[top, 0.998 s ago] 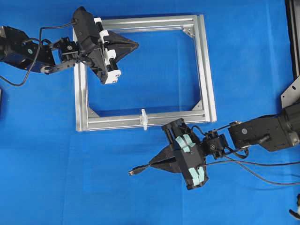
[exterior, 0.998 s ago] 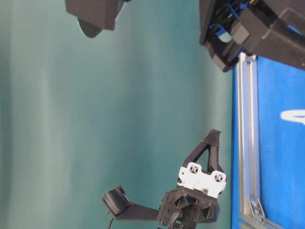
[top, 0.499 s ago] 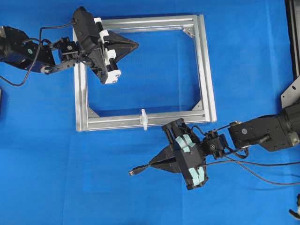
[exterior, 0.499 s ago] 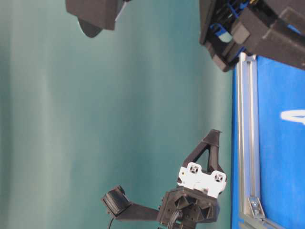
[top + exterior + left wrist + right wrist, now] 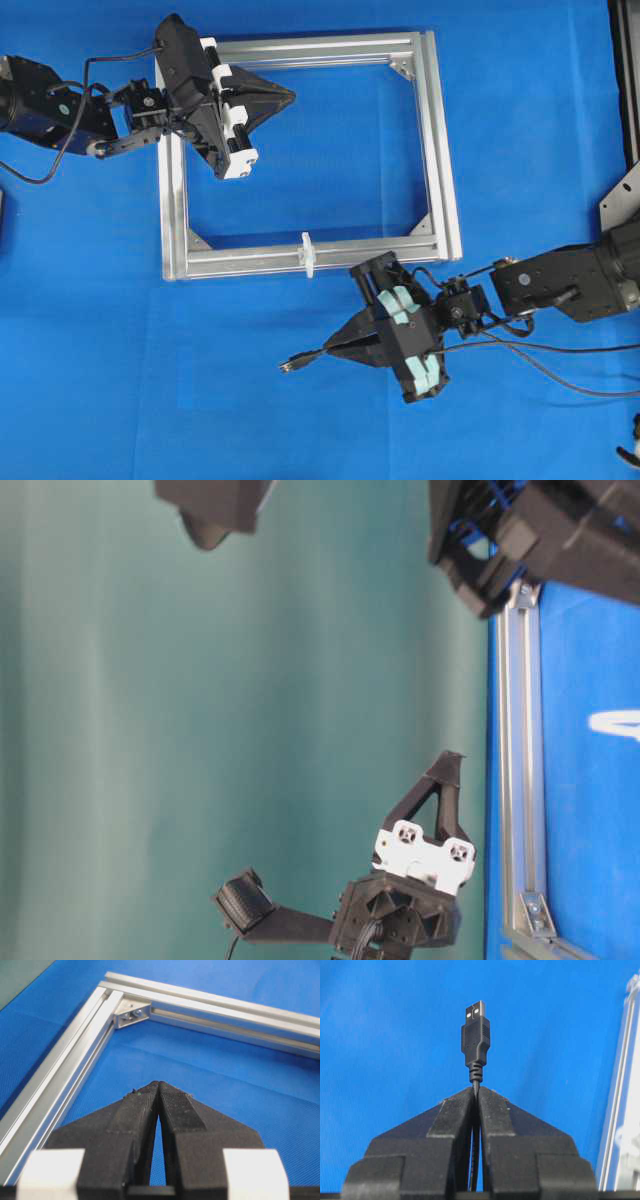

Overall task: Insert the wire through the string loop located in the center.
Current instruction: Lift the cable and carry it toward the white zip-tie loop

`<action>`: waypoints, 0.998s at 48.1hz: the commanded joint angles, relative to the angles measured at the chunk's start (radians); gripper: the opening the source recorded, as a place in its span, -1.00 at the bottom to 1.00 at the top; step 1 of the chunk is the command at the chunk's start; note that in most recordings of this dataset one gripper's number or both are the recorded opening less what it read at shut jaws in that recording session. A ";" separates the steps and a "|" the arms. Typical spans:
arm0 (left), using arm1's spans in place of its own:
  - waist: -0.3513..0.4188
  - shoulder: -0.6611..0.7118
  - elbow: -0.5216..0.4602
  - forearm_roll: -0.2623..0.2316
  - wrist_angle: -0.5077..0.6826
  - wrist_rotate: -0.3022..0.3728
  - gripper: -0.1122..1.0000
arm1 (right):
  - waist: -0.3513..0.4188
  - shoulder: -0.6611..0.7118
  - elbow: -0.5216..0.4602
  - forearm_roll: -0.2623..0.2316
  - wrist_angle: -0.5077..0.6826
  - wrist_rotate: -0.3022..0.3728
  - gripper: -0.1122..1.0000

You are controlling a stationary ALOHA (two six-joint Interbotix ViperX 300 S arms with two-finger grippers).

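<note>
From overhead, a rectangular silver aluminium frame [image 5: 440,140] lies flat on the blue cloth-covered counter [image 5: 100,380]. On the middle of its near rail stands the string loop [image 5: 308,253], a tiny whitish translucent upright tie. The left tool [image 5: 288,96], black with white mounts, sits over the frame's upper left corner with its fingers pressed together on nothing. Below the frame and apart from it, the right tool [image 5: 330,350], black with pale teal mounts, is clamped on the wire [image 5: 305,358], a thin black cable whose dark plug with a metallic tip juts out to the left, lower than the loop and a little to its left.

The table-level view is turned sideways; the left tool [image 5: 452,764] shows as a closed black wedge just off the frame's rail [image 5: 518,780], and the whitish loop [image 5: 612,723] shows at the right edge.

In the left wrist view the fingers [image 5: 135,1115] meet at their tips above bare blue cloth inside the frame's corner [image 5: 131,1012].

In the right wrist view the black fingers [image 5: 455,1120] pinch the cable just behind the plug [image 5: 475,1037], which points straight out; the frame [image 5: 620,1110] runs along the right edge.
</note>
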 commanded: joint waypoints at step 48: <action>0.002 -0.031 -0.006 0.006 -0.005 0.002 -0.80 | -0.008 -0.195 0.187 0.015 -0.028 0.002 -0.83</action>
